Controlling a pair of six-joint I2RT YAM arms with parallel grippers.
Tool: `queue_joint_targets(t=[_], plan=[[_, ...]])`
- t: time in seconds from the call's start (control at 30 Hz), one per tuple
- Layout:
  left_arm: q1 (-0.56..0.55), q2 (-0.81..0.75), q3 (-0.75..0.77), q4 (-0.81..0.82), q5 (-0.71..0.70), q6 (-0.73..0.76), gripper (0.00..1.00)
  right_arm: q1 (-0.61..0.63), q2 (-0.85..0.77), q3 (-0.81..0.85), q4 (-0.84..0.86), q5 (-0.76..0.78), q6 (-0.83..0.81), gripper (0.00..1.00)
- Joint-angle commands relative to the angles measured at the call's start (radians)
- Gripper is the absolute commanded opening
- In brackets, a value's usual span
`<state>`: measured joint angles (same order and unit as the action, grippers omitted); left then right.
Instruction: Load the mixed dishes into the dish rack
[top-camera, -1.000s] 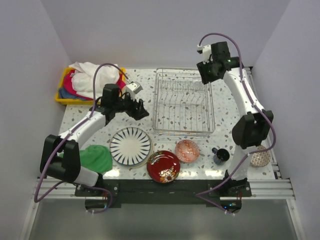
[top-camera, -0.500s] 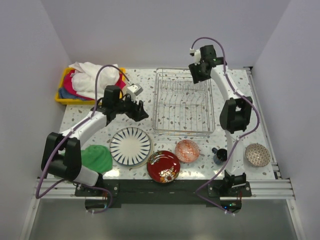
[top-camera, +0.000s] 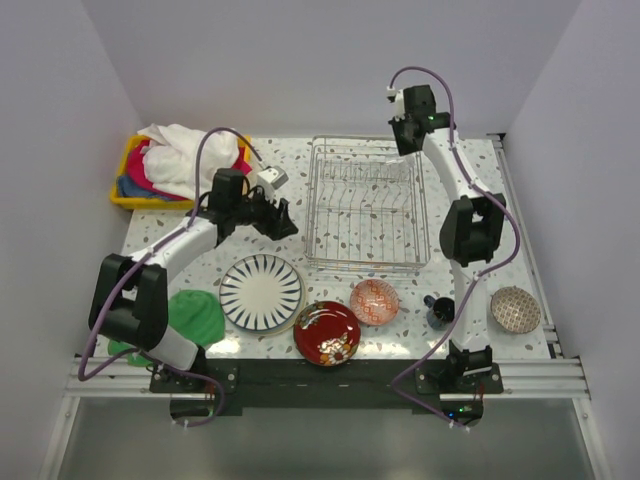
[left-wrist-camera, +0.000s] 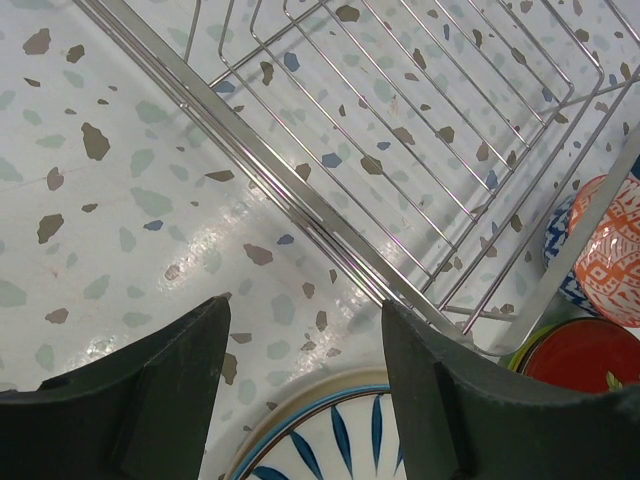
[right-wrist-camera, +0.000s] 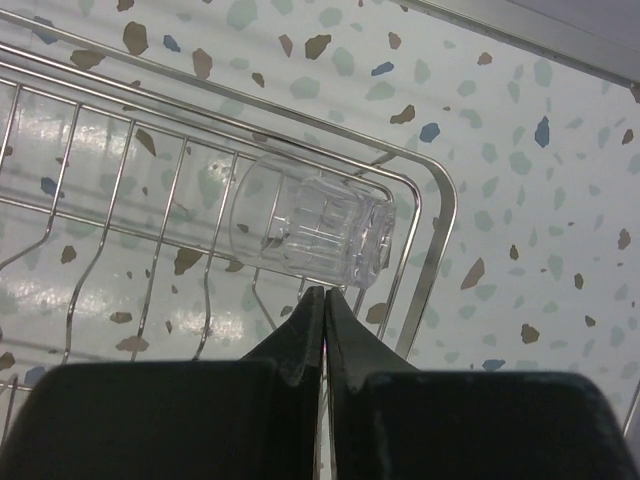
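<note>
The silver wire dish rack (top-camera: 367, 205) stands at mid table. A small clear glass (right-wrist-camera: 310, 232) lies on its side in the rack's far right corner. My right gripper (top-camera: 407, 143) hangs over that corner, shut and empty (right-wrist-camera: 323, 292), with its tips just short of the glass. My left gripper (top-camera: 285, 222) is open and empty (left-wrist-camera: 305, 312), low between the rack's left edge (left-wrist-camera: 300, 205) and the striped plate (top-camera: 261, 291), whose rim (left-wrist-camera: 320, 440) shows between the fingers. The red floral plate (top-camera: 327, 332), orange-red bowl (top-camera: 374, 300), dark blue mug (top-camera: 440, 311) and brown-and-cream bowl (top-camera: 515, 309) sit along the near edge.
A green cloth (top-camera: 195, 317) lies left of the striped plate. A yellow bin (top-camera: 135, 180) of cloths stands at the far left. White walls close in the table on three sides. The right arm's elbow (top-camera: 470, 230) stands just right of the rack.
The right arm's elbow swung in towards the rack, uncovering the brown-and-cream bowl. Its gripper stayed over the rack's far right corner. The left arm barely moved.
</note>
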<state>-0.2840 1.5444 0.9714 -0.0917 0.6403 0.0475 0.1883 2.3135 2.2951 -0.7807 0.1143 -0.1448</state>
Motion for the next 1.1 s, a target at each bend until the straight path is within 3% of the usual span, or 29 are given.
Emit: queue_joint_targets(t=[0.0,0.4,1.07], plan=[[-0.004,0.011,0.035,0.032,0.019,0.009,0.67,-0.012,0.015,0.030,0.049,0.073,0.014,0.00],[-0.011,0.039,0.043,0.043,0.022,-0.001,0.68,-0.020,0.079,0.064,0.080,0.163,-0.010,0.00],[-0.029,0.095,0.082,0.046,0.021,-0.011,0.68,-0.027,0.095,0.046,0.095,0.153,-0.029,0.00]])
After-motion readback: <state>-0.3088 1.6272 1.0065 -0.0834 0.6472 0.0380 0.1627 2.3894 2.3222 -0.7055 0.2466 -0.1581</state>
